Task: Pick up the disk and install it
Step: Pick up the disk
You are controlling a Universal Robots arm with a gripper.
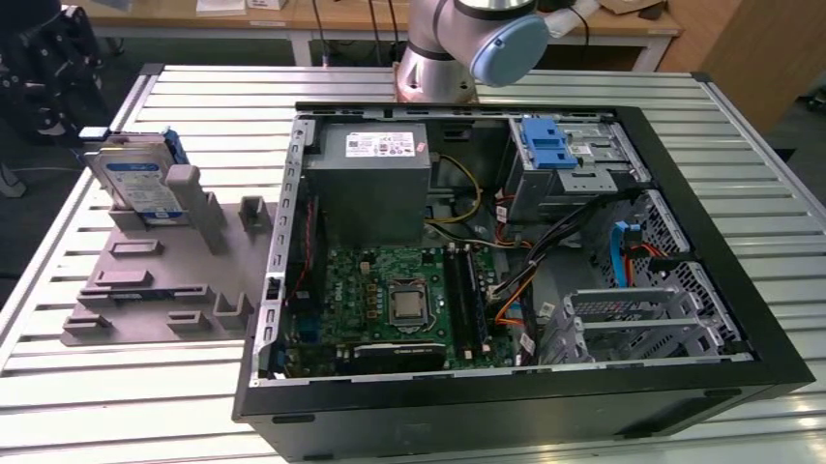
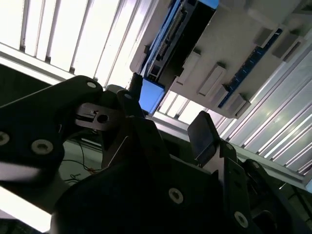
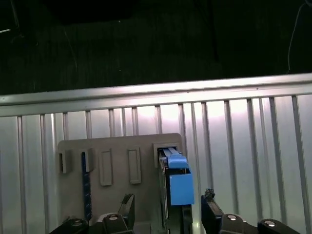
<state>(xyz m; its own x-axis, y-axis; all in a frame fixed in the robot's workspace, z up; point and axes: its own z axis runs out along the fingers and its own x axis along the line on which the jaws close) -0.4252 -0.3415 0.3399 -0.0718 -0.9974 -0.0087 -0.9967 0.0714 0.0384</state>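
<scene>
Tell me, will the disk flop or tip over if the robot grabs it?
Probably stiff, not floppy: the disk looks like a flat metal slab. It may tip if bumped, since it stands on edge, though the grey holder props it. Its smooth sides could be slippery.

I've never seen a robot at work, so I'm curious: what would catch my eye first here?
The open computer case sits on the slatted table, its green board laid bare. At the exterior view's left the disk stands upright in a grey holder. In the first wrist view the open pincer hangs close to the disk's blue-framed edge.
</scene>
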